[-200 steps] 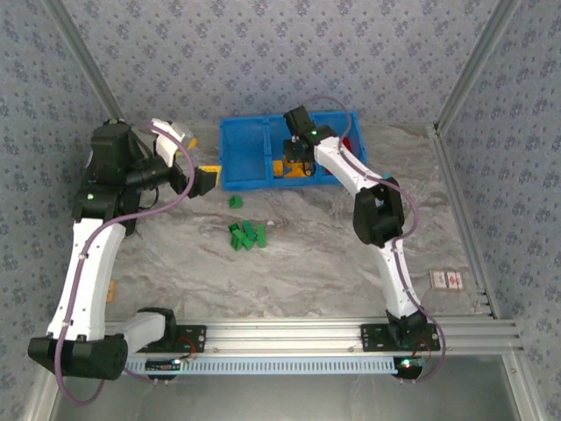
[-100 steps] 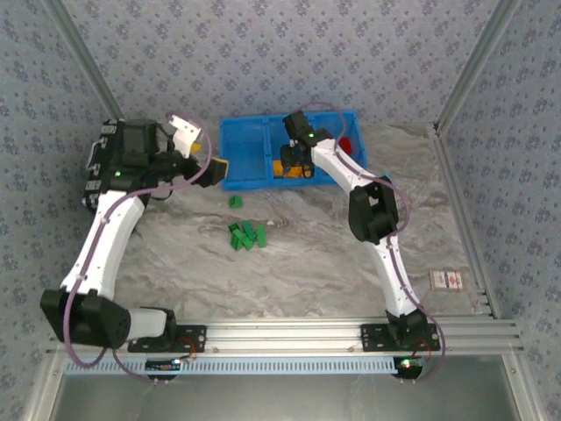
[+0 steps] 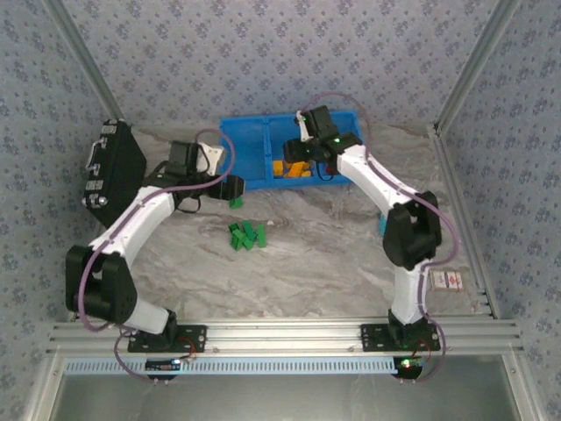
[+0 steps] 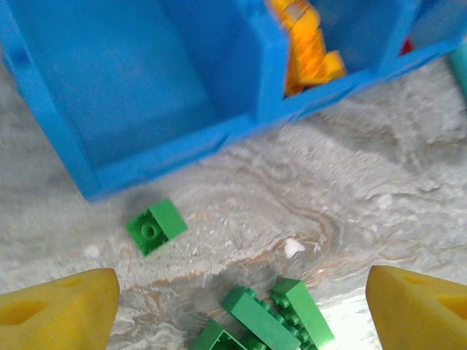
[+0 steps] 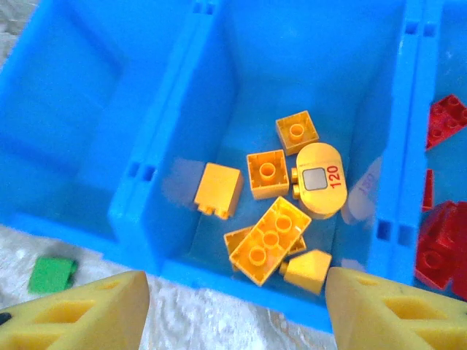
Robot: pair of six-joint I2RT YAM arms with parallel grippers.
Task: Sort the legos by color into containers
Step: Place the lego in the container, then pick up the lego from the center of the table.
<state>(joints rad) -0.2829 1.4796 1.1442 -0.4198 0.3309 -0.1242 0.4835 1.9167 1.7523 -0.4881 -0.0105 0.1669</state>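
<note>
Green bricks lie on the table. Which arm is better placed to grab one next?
Left. The left pincer hovers open over the lone green brick and green pile; the right pincer is above the orange-yellow bricks in the blue bin.

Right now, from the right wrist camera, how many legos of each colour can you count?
Orange-yellow legos, in the middle compartment of the blue bin: 7
Green lego, outside the bin: 1
Red legos, right compartment, cut off by the frame edge: at least 3
Total: at least 11
</note>
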